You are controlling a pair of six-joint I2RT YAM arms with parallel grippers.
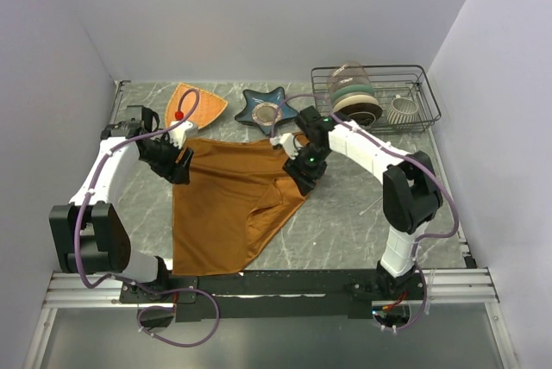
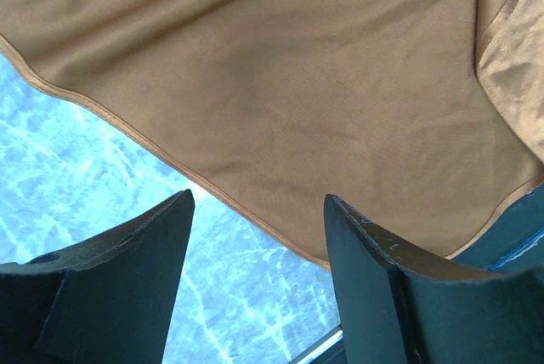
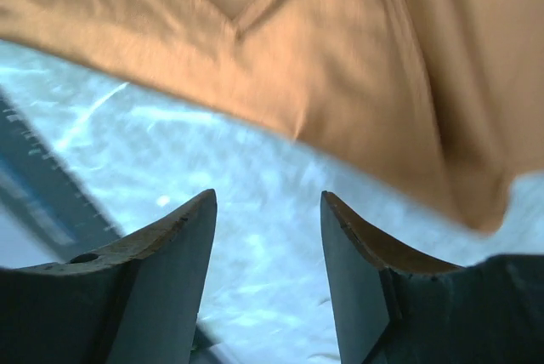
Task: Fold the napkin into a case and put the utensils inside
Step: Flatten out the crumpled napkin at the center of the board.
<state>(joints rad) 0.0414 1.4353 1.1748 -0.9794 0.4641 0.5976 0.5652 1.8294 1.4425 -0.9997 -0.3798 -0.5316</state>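
The rust-orange napkin lies on the marble table, its right side turned in on a slant so the near end tapers. My left gripper hovers at its far left edge. In the left wrist view that gripper is open, with the hem and bare table between the fingers. My right gripper is at the far right corner. In the right wrist view it is open over bare table, with the napkin just ahead. A thin pale sliver right of the napkin may be one of the utensils.
A wire rack with bowls and a cup stands at the back right. A blue star-shaped dish and an orange woven triangular plate sit behind the napkin.
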